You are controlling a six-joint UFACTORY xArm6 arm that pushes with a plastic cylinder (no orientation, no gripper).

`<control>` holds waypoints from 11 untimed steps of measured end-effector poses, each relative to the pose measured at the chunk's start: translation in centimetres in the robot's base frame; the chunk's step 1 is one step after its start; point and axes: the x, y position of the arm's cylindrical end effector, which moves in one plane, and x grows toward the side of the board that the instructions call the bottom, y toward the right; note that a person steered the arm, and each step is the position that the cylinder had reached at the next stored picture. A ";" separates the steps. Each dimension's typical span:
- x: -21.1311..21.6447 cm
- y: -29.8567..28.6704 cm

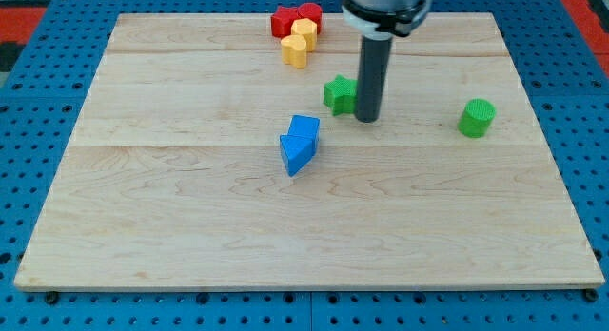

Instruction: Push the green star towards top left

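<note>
Camera view, read from the near edge of the wooden board (190, 245) outward, with the green star (338, 92) as my landmark. Nearest to me, below and to the view's left of the star, sit two blue blocks touching each other: a blue wedge-like block (296, 153) and a blue cube-like block (304, 128) just behind it.

Next comes the star itself, a little above the board's middle and slightly to the view's right of centre. My tip (367, 117) stands right against the star's right side, touching it or very nearly so, and a shade lower in the view. I carry no fingers at all, only the rod, so nothing is clasped or let go. That is the relation that matters: the star lies to the view's left of my tip, so I judge a push up and leftward would carry it the right way.

Well off to the star's right, at about the same depth, is a green cylinder (477, 117).

Farthest, above and to the star's left, is a tight cluster: two yellow blocks (299, 44) with two red blocks (295, 17) behind. That cluster sits roughly along the star's path, which I judge a risk.
</note>
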 end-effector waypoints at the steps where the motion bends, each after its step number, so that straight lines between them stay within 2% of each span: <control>1: -0.4 -3.4; 2: -2.3 -4.4; 3: -2.3 1.1; 5: -3.9 2.0; 6: -4.3 -0.8; 7: -4.5 -8.8; 8: -7.1 -16.7; 9: -9.0 -14.8; 10: -7.8 -12.3; 11: -9.4 -11.3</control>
